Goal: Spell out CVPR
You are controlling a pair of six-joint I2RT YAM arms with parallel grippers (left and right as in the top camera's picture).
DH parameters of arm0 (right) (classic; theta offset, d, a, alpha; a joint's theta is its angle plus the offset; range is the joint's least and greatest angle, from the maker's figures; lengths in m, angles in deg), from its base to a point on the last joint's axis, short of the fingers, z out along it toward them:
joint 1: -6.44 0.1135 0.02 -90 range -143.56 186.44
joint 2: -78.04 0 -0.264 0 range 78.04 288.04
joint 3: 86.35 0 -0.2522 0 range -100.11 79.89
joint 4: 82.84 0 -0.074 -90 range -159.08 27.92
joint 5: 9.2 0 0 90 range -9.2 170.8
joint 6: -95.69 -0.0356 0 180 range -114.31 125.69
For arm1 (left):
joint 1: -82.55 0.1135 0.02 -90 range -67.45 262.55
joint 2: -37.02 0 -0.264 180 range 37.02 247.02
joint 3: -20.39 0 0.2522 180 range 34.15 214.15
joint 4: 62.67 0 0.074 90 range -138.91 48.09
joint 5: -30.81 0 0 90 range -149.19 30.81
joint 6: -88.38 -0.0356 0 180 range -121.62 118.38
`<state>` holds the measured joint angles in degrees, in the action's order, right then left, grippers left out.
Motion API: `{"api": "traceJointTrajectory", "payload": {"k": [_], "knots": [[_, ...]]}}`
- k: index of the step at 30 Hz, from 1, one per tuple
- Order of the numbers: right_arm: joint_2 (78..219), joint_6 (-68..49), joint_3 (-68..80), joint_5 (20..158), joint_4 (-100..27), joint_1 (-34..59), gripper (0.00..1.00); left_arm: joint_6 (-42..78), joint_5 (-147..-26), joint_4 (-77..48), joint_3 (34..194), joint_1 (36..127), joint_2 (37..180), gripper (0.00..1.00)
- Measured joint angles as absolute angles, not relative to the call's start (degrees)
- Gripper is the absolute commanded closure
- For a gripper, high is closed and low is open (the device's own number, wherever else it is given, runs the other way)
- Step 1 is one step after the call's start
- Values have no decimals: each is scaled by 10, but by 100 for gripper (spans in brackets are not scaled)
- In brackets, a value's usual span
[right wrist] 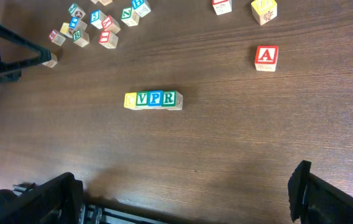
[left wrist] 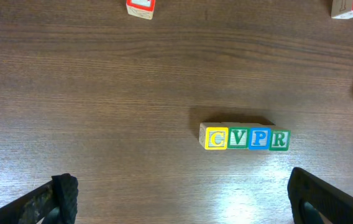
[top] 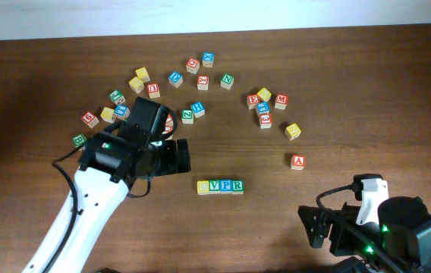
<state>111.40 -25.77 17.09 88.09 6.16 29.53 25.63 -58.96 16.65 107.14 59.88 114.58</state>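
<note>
Four letter blocks stand side by side in a row on the wooden table: yellow C, green V, blue P, green R. The row also shows in the right wrist view. My left gripper is open and empty, a little up and left of the row; its fingertips frame bare table. My right gripper is open and empty near the front right edge, its fingers wide apart over bare wood.
Several loose letter blocks lie scattered across the back of the table, from a green one on the left to a yellow one on the right. A red A block sits alone right of the row.
</note>
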Motion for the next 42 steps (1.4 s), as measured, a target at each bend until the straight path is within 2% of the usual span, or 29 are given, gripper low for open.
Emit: {"api": "traceJointTrajectory", "payload": {"k": [9, 17, 20, 24, 31, 38, 42], "knots": [[1104, -258, 171, 881, 62, 268, 2, 256, -590, 166, 1071, 599, 1146, 1], [1072, -255, 171, 854, 68, 150, 1, 256, -590, 166, 1071, 599, 1146, 1], [1044, -214, 181, 836, 35, 106, 2, 256, -590, 166, 1071, 599, 1146, 1], [1017, -188, 195, 829, 51, 78, 2, 256, -590, 166, 1071, 599, 1146, 1], [961, -121, 262, 799, -46, 72, 2, 256, -590, 167, 1071, 599, 1146, 1], [871, -39, 468, 795, -277, 68, 2, 256, -592, 166, 1071, 599, 1146, 1], [825, 24, 539, 797, -352, 67, 2, 256, -592, 166, 1071, 599, 1146, 1]]}}
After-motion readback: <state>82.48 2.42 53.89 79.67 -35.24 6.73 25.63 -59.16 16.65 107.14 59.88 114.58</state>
